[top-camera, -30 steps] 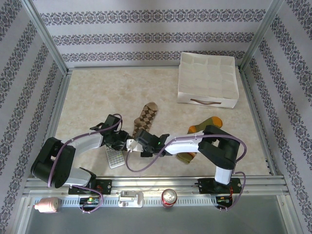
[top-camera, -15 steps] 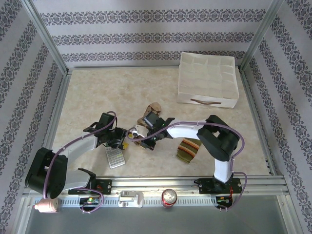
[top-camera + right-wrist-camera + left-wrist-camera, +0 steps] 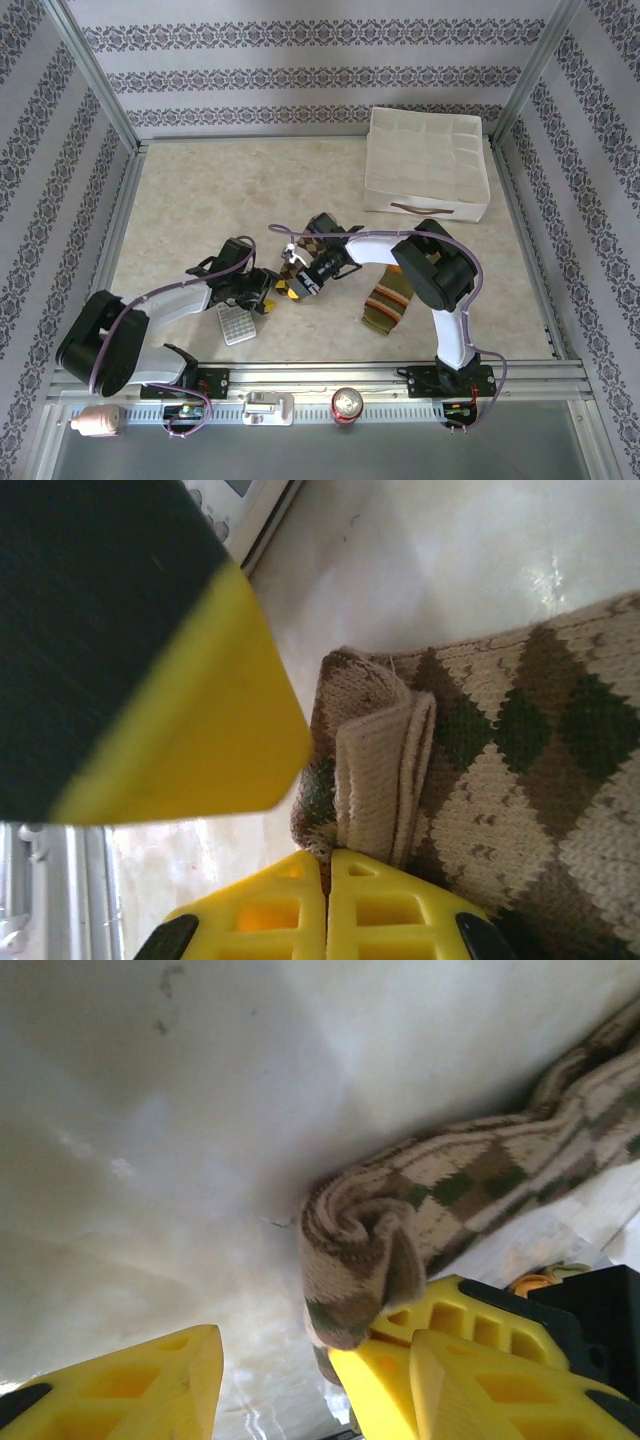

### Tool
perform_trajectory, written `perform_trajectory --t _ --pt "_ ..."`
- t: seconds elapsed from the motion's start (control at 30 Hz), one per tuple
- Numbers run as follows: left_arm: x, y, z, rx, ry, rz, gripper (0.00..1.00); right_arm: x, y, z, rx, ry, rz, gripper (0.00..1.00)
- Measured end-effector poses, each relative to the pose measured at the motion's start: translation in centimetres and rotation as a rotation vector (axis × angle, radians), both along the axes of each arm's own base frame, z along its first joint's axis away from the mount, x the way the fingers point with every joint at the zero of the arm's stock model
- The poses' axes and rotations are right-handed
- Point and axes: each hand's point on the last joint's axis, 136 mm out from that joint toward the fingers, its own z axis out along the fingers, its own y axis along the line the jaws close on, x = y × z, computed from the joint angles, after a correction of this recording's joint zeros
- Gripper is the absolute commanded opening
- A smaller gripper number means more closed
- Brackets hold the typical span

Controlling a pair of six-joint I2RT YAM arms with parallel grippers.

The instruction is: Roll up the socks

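Argyle sock [image 3: 303, 250] sits mid-table, slightly left of centre, with its near end curled into a tight roll and the rest trailing toward the far right. Right gripper [image 3: 327, 862] has reached across from the right and is at that rolled end. Its yellow fingers are clenched together and the beige folded edge of the sock is pinched at their tips, with brown-and-green diamonds spreading off to the right in the wrist view. Left gripper [image 3: 264, 298] comes in from the near left and sits just left of the roll, low over the table [image 3: 190, 200]. Its jaws are released and parted, grasping nothing. In the left wrist view one finger [image 3: 130, 1390] stands clear of the sock, bare marble surface shows in the gap, and the spiral end of the roll lies just beside the other side, next to the right gripper's yellow fingers. Olive green sock [image 3: 386, 305] with coloured stripes lies flat on the near right of the table, partly under the right arm, well apart from the argyle one and untouched. Grey calculator [image 3: 236, 324] lies on the table just near of the left gripper, and its corner shows at the top of the right wrist view. White fabric box [image 3: 425, 160] with a brown handle is at the far right. Soda can [image 3: 348, 402] stands on the near rail between the arm bases.
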Motion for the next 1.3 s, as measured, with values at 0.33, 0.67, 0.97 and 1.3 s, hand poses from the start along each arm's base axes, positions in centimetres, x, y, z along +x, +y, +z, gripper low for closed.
perform_trajectory --t 0.33,0.67,0.97,1.3 --pt "-0.1 -0.6 -1.3 0.02 0.053 0.006 0.25 -0.4 -0.4 0.1 0.013 0.126 -0.024 0.0" --pt "0.5 -0.4 -1.3 0.054 0.054 0.028 0.0 -0.6 -0.5 0.1 0.015 0.134 -0.019 0.0" --pt "-0.9 0.1 -0.6 0.071 0.098 0.041 0.45 -1.9 -0.2 0.5 -0.017 -0.007 0.053 0.0" --pt "-0.4 1.0 1.8 0.041 0.029 0.136 0.7 -2.5 -0.8 0.2 -0.058 -0.015 0.067 0.0"
